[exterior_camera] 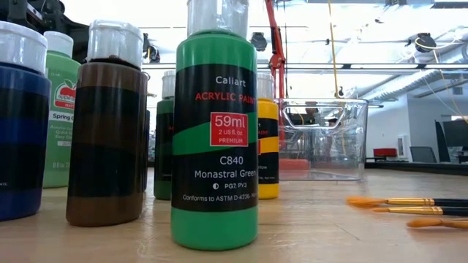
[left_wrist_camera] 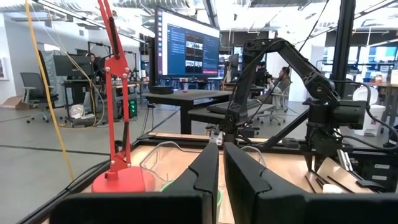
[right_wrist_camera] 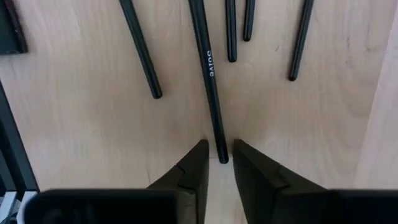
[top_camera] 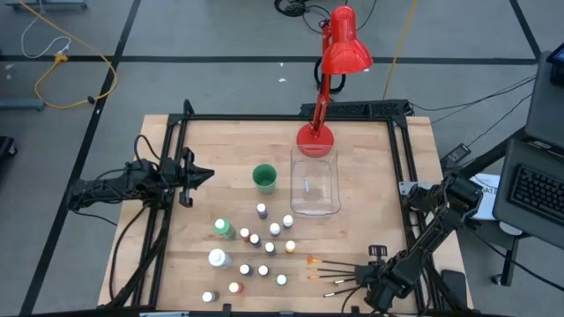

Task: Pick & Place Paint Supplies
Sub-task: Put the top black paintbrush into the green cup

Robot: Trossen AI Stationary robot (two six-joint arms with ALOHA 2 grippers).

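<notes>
A pale wooden table [top_camera: 352, 176] holds a red desk lamp [top_camera: 339, 53], a clear plastic rectangular bin [top_camera: 315, 183] and a round green cup [top_camera: 264, 178]. White-capped paint bottles [top_camera: 256, 251] stand clustered on the near left half. Thin dark-handled, orange-tipped brushes [top_camera: 339, 271] lie fanned near the front right. The right gripper [right_wrist_camera: 219, 155] points down at them, fingers slightly apart around one handle's end. The left gripper [left_wrist_camera: 220, 162] waits at the table's left edge, fingers nearly together.

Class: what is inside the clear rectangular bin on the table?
The clear bin looks empty: wood shows through it from above. Its far rim overlaps the red lamp's base.
</notes>
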